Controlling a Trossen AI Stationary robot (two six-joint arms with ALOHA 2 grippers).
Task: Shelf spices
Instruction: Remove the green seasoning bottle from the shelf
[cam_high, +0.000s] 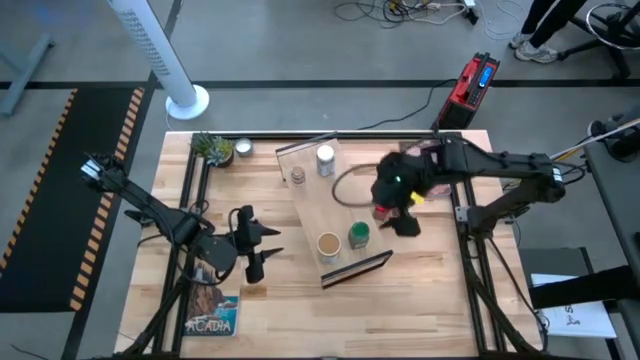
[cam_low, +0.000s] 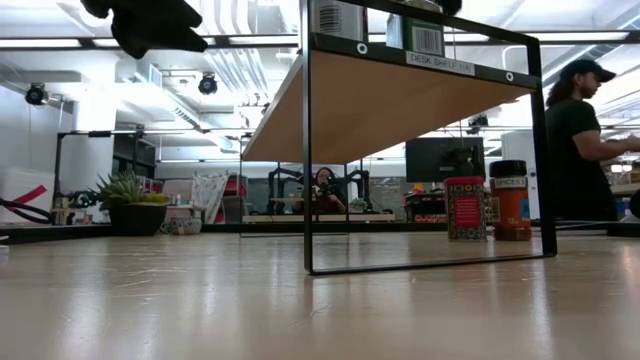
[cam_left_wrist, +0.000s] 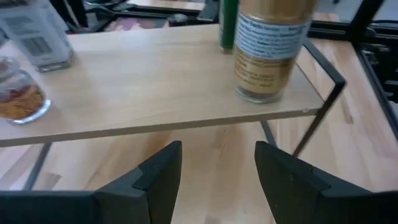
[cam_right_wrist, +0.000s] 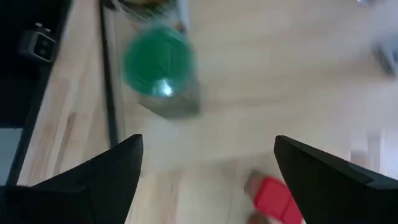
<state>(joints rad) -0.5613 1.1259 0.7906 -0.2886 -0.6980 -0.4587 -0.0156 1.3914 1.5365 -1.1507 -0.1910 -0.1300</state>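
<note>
Room: open workshop floor, cables and a white tower fan beyond a light-wood tabletop.
High view: the shelf stands mid-tabletop carrying four spices: white-capped jar, small brown jar, tan-lidded jar, green-lidded jar. The right hand hovers just beside the shelf's edge, the left hand waits off the other side.
Low view: red square tin and black-lidded jar stand on the tabletop by the shelf's wire leg, not yet shelved.
Left wrist view: fingers spread wide, empty, facing the shelf edge.
Right wrist view: fingers spread wide, nothing held, green lid and red tin below.
Risk: coming down for the tin, I'd say the hand could clip the shelf frame or topple the green-lidded jar, since they sit so near.
</note>
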